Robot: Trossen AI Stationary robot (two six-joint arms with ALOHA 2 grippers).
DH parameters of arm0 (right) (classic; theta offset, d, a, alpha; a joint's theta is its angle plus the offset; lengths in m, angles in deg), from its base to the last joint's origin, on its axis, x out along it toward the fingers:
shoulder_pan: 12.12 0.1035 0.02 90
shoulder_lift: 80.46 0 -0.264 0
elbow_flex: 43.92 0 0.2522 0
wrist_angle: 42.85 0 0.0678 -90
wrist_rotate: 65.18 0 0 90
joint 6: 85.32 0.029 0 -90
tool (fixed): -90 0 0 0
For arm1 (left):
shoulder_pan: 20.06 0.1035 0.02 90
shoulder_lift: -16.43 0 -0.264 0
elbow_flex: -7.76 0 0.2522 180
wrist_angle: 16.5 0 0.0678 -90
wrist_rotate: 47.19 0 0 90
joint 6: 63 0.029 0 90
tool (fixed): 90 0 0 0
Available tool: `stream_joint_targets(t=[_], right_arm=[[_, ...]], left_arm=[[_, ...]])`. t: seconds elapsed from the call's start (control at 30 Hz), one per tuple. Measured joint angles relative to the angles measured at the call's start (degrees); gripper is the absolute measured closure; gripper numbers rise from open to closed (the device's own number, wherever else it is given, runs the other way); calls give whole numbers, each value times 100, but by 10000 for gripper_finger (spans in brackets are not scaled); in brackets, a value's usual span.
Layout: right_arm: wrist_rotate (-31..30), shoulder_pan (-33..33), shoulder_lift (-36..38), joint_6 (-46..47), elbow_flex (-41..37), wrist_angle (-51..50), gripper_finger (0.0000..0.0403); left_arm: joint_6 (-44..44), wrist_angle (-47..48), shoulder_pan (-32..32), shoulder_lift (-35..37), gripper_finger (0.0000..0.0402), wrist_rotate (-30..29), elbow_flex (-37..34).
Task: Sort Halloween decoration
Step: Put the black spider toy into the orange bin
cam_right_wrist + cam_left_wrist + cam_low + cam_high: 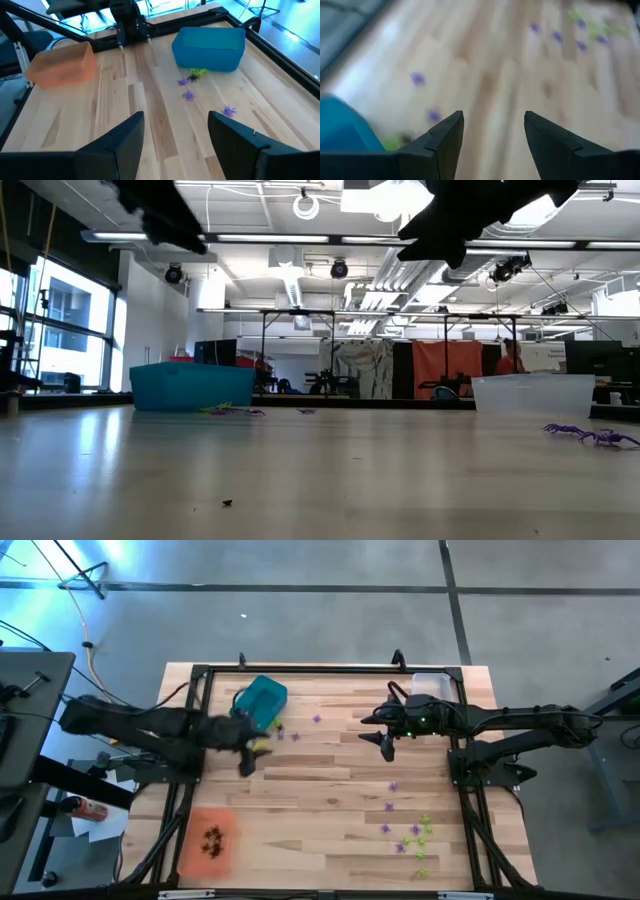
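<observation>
Nearest the front edge of the table (320,840), the orange tray (208,840) is sitting at front left with a small clump of dark trinkets (213,839) inside it, too bunched to count. At front right a loose scatter of lime green trinkets (422,835) and purple trinkets (390,806) is lying on the bare wood, roughly five green and about four purple, though they are too tiny for a firm count. Farther back, the left gripper (247,762) is hanging over the left half with its fingers spread and nothing between them; in its wrist view the gap is showing only wood. The teal tray (262,703) is lying just beyond it, toward the far left, and a green trinket with a dark one (198,73) is resting against the tray's near wall, with three purple ones (188,94) strung out to its right. So the closest loose pieces are lying just beyond and to the right of the left gripper, which is clearly the nearer arm for them. The right gripper (386,741) is hovering over the middle right, fingers likewise apart and empty, with the front-right scatter lying nearer than it. At the far right corner the clear tray (428,683) is standing, contents not discernible. One tray of each colour, three in all.
</observation>
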Motion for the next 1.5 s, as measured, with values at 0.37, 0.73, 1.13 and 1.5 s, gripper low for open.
stream_joint_targets(t=[0.37, 0.73, 1.13, 1.5], right_arm=[[-99, 0, 0, 24, 2, 205, 187], [-150, -5, -2, -17, 1, 188, 187], [-282, -70, -376, 102, 7, 234, 187], [-319, -70, -538, 491, 4, 238, 187]], left_arm=[[691, -3258, 1127, -473, 204, 746, -958], [949, -1788, 1404, -925, 205, 662, -207], [3185, 1749, 2584, -4090, 230, 1028, 2449], [3690, 2222, 2695, -5481, 390, 632, 2524]])
